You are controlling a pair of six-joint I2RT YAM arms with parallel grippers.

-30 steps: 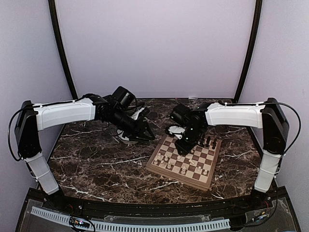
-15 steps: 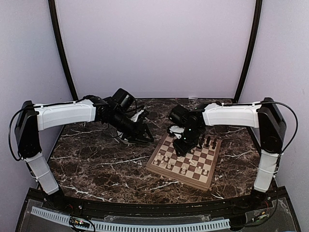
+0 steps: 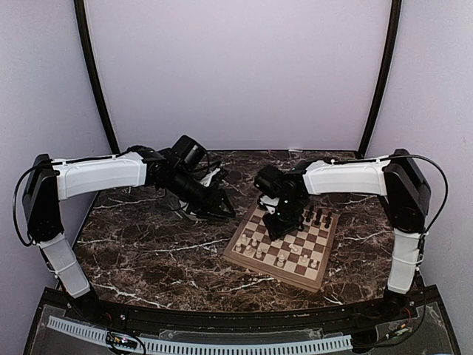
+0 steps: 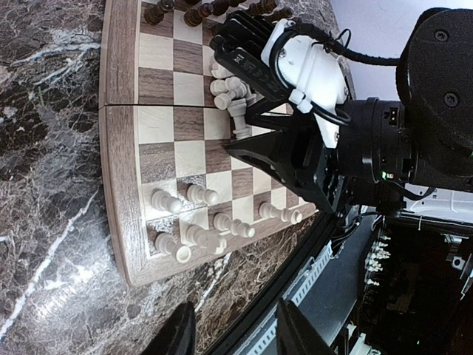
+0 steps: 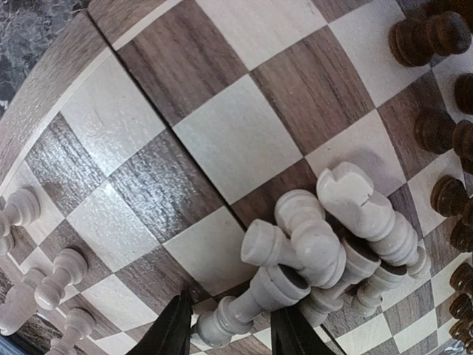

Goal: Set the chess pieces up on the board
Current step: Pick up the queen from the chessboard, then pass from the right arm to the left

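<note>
**Listener:** What are your jaws doing?

**Robot:** My right gripper point(image 5: 235, 309) hangs low over the board point(image 5: 244, 133), its two black fingers parted. One pale piece point(image 5: 247, 302) lies on its side in the gap between the tips. I cannot tell whether the fingers touch it.

**Listener:** What surrounds that piece?

**Robot:** Just beyond it is a heap of pale pieces point(image 5: 332, 237), toppled and overlapping near the middle of the board. The heap rests against the piece between my fingers. Standing pale pieces point(image 5: 59, 270) fill squares by the board's near edge, and dark pieces point(image 5: 421, 37) stand along its far edge. The board sits at an angle on the marble table point(image 3: 148, 251), right of centre. My left gripper point(image 4: 236, 333) hovers to the left of the board, off its rim. Its fingers are apart with nothing between them.

**Listener:** How will the piece handle?

**Robot:** I judge it very light and made of hard, smooth turned wood. It is not fragile, but it is round, so it may roll or squirt out of a pinch. The best hold looks like the narrow stem under the head, taken across its width. It leans on its neighbours, so lifting it could drag or scatter them.
</note>
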